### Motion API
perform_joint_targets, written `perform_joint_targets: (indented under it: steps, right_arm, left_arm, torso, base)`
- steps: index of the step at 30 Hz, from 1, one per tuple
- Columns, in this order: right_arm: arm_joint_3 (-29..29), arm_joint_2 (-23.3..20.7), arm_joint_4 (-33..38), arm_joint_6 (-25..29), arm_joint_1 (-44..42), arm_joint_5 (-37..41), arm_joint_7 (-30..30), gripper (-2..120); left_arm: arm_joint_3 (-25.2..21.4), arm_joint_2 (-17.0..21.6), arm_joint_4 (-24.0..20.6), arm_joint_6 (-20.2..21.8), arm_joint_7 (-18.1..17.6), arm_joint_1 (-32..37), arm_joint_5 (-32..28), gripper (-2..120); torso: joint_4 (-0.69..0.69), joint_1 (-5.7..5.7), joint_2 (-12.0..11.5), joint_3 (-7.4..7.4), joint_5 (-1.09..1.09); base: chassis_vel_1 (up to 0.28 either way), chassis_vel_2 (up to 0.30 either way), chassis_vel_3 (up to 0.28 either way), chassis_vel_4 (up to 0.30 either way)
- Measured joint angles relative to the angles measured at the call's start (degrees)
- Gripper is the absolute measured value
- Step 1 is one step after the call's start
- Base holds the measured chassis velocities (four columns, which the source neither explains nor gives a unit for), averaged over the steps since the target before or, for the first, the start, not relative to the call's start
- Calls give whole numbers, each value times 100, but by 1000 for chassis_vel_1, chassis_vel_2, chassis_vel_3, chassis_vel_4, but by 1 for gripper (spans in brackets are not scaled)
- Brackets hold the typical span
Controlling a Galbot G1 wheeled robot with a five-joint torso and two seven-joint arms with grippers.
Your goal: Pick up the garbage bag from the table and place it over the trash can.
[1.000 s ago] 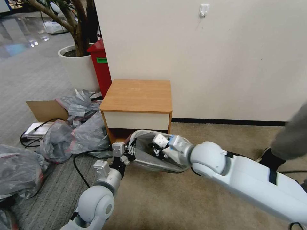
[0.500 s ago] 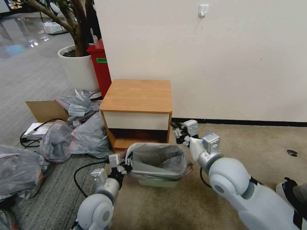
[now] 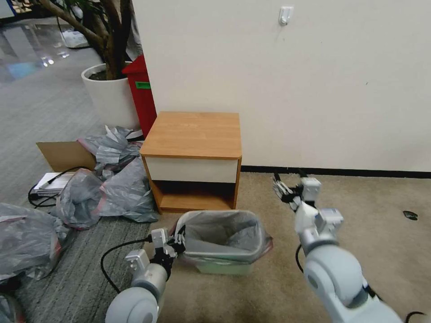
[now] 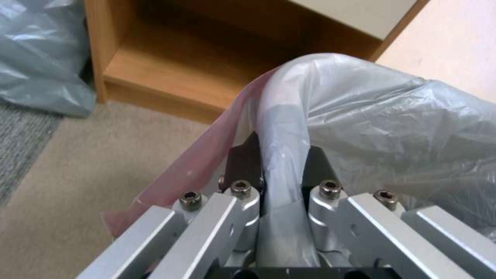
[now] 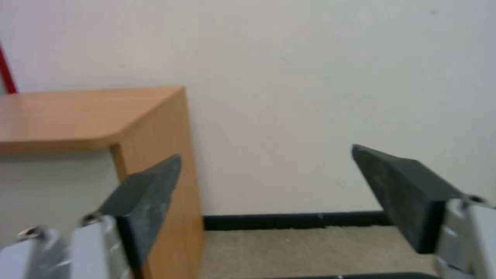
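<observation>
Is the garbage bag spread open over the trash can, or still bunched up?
Spread open: the garbage bag lines the trash can, rim folded outside. The left gripper pinches one corner.

Left pincer [image 4: 281, 170] clamped on grey bag [image 4: 372, 116] fold, pink rim band draped beside, wooden shelf [image 4: 170, 73] behind, beige carpet [image 4: 77, 170] beneath

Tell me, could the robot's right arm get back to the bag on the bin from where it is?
Probably yes. The right gripper hangs open above bare carpet beside the table, and nothing stands between it and the garbage bag lining the trash can. The left gripper pinches the bag's left side.
</observation>
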Motion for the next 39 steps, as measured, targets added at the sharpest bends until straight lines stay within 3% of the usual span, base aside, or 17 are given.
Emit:
perform_joint_targets:
  steps: [6,26,37,39]
  right_arm:
    - [237,273,62,409,-519,-529,-52,100]
    - [356,250,70,535,-680,-551,-37,100]
    - [308,200,19,473,-443,-523,-28,100]
    - [304,182,44,457,-440,-502,-26,100]
  left_arm:
    - [53,-14,-93,-23,24,232,109,8]
    - [368,-311,396,-223,53,322,987,8]
    - [414,-241,350,-208,-16,491,1205,49]
    - [394,-223,294,-213,-22,532,1231,52]
  torso:
    - [1,0,0,0,-1]
    - [1,0,0,1,-1]
    - [1,0,0,1,-1]
    - [1,0,0,1,-1]
  base:
    - [0,0,0,0]
    - [0,0,0,0]
    - [0,0,0,0]
    - [0,0,0,0]
